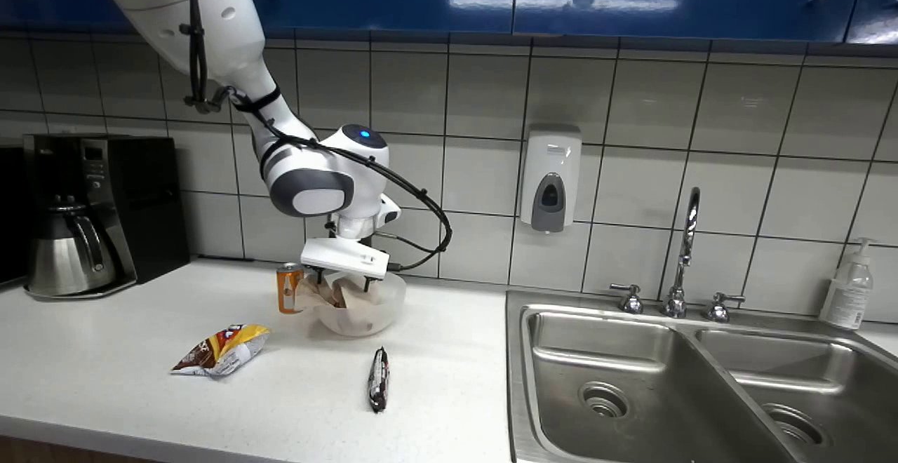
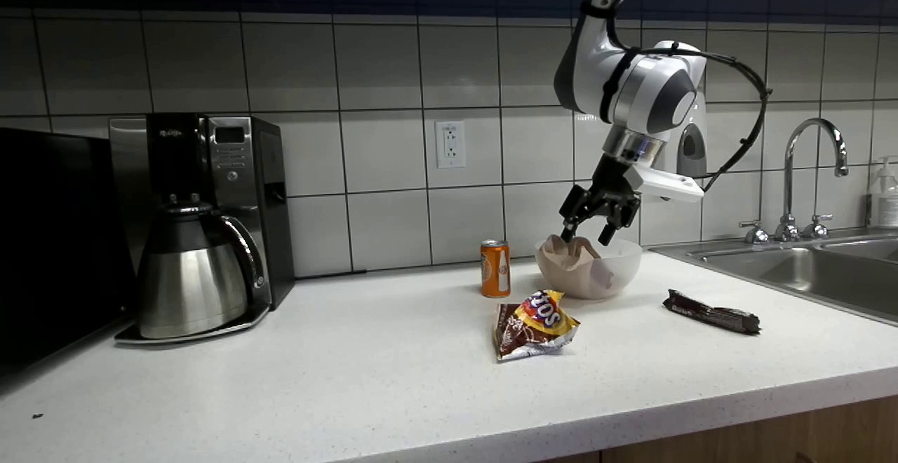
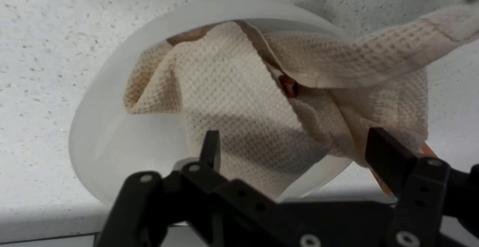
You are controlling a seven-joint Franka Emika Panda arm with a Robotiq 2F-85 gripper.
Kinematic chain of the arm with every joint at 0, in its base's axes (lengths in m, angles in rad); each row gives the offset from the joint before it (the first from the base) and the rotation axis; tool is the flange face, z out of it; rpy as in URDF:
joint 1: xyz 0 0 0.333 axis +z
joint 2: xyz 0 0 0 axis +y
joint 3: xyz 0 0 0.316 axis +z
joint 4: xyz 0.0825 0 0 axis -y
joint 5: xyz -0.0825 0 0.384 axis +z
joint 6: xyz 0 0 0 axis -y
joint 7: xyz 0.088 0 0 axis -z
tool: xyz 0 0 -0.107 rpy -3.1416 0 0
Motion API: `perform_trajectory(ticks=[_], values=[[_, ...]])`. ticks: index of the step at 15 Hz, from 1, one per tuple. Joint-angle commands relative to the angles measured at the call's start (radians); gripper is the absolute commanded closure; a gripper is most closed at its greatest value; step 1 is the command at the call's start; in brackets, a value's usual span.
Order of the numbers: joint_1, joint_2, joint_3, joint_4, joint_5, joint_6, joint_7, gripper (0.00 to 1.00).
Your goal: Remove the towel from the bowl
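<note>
At the centre of the wrist view: one pale pink-beige waffle-weave cloth towel [image 3: 239,90], crumpled inside one round translucent white plastic bowl [image 3: 93,138], part of it running out past the rim toward the upper right. Entering from the lower edge: one black two-fingered gripper [image 3: 295,131], jaws wide apart, nothing clamped; contact with the cloth cannot be told.

Step in hand, as judged: taking hold of the towel. Recommended handling: set a raised fold between the fingers, go down clear of the bowl's wall, close on cloth alone, lift straight until the trailing end clears the rim, then move aside. Hazard: rim pinched with cloth would probably drag the bowl.

Wrist view only: one small dark-red object [image 3: 288,86] in a towel fold, kind uncertain; it may come out with the cloth.

Both exterior views: one orange metal drinks can [image 2: 495,270], upright, left of the bowl; in the wrist view, presumably the orange slivers at lower right.

An exterior view, right of centre: towel peak [image 2: 561,251] above the rim, near one fingertip [image 2: 568,230].
</note>
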Motion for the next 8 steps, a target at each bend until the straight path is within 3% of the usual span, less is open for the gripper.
perform_trajectory(ticks=[1,8], values=[[-0.03,0.053,0.036,0.062,0.08,0.0,-0.092,0.0],[-0.029,0.114,0.056,0.092,0.183,0.006,-0.196,0.0]])
